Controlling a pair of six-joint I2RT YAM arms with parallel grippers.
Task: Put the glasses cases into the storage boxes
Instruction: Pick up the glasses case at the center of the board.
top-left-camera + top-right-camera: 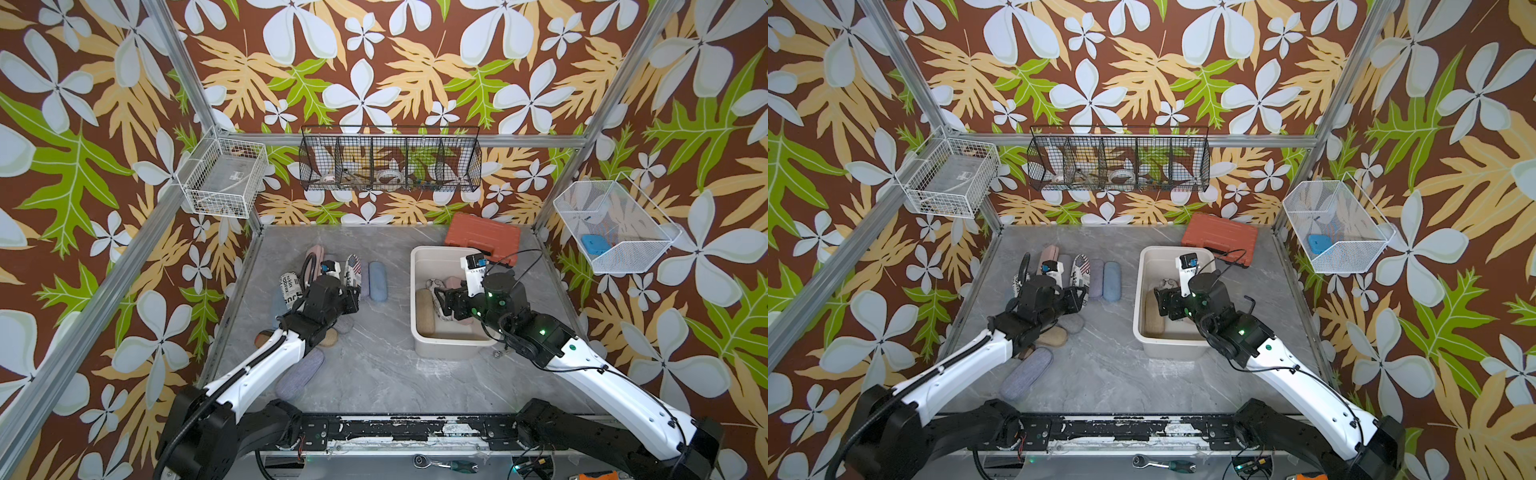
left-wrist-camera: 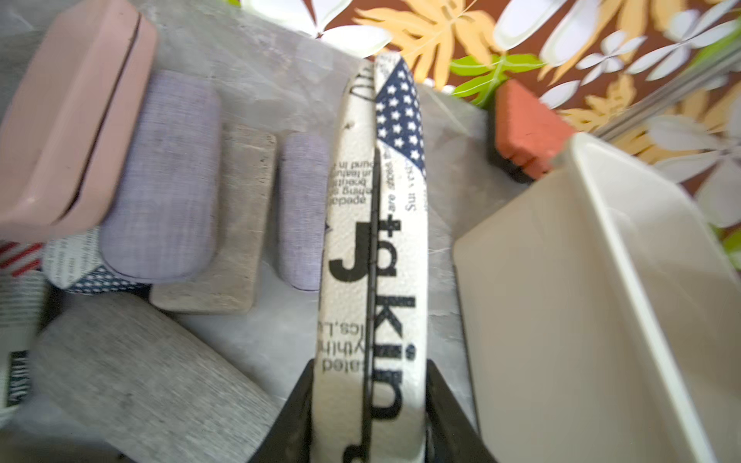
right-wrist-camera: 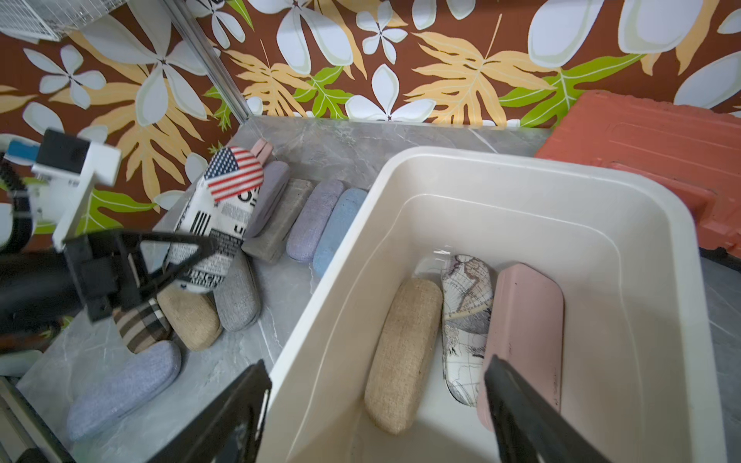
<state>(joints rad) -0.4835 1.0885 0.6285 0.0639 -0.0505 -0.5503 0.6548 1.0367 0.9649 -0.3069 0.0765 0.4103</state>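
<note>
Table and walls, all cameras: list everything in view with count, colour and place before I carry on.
storage tub: one, cream-white, right half of the grey table
cases in the tub: three, side by side: tan woven case, map-print case, pink case
loose cases: about ten, pink, lavender, grey, light blue, tan, plaid, newspaper-print, left of the tub, some hidden under the left arm
tool case: one, orange-red, behind the tub
wire baskets: three, left white basket, black basket on the back wall, right white basket
ratchet: one, green handle, at the front by the arm bases
left tool: shut on the flag-and-newspaper case
right tool: open, over the tub
</note>
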